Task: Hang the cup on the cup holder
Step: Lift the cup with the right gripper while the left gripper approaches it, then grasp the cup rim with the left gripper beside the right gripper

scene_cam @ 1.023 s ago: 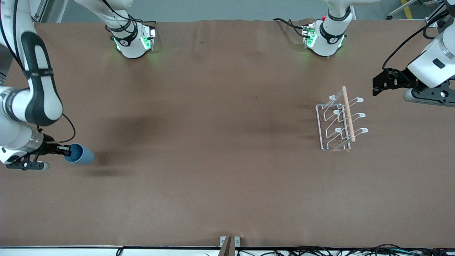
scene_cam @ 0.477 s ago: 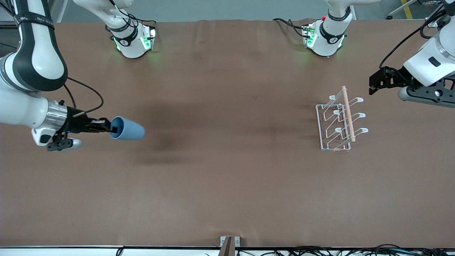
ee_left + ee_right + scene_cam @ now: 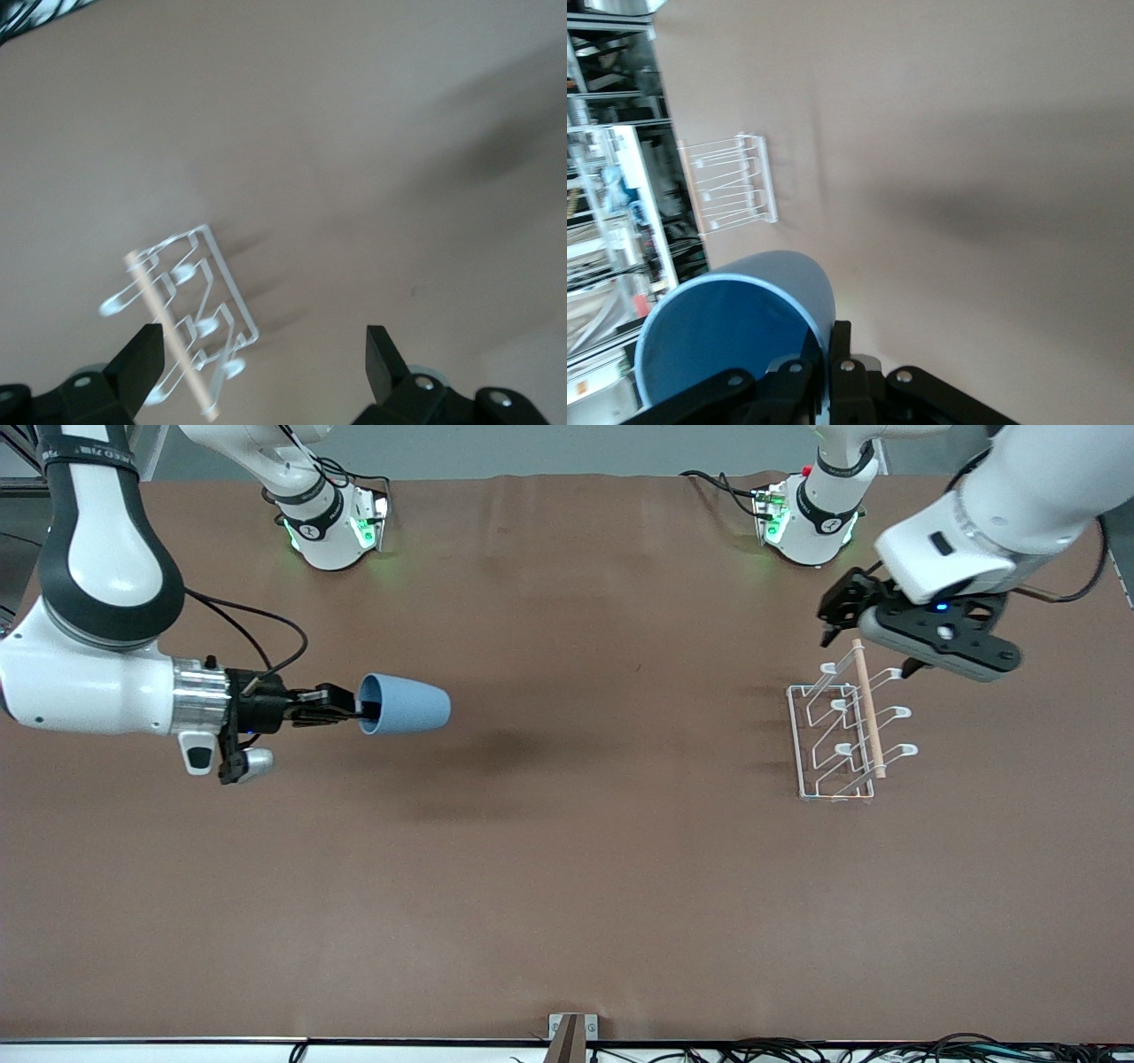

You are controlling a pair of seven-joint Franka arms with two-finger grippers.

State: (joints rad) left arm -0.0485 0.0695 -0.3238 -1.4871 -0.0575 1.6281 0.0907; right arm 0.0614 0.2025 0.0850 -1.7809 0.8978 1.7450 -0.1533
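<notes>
Looking from the front camera's edge inward, you meet bare brown table (image 3: 567,886) first, then the cup holder (image 3: 846,731) near the left arm's end, standing on its rectangular wire base with the wooden rod (image 3: 868,707) running along its top and its looped prongs angled upward.

At about the same depth but toward the right arm's end, you see the right gripper (image 3: 350,707) up in the air over the open table, clenched on the rim of the cup (image 3: 405,704). One finger sits inside the mouth and the other outside the wall, as the right wrist view shows with the cup (image 3: 735,332) filling the foreground just above the fingers (image 3: 837,359). The cup lies on its side, base pointing toward the cup holder (image 3: 731,181), well apart from it.

Farther in, the left gripper (image 3: 833,613) hangs over the holder's end that lies farthest from the front camera, just above the rod's tip. Its fingers (image 3: 142,363) are spread wide with nothing between them, and the cup holder (image 3: 182,310) appears below them in the left wrist view.

Farthest of all, both arm bases stand along the table's edge.
</notes>
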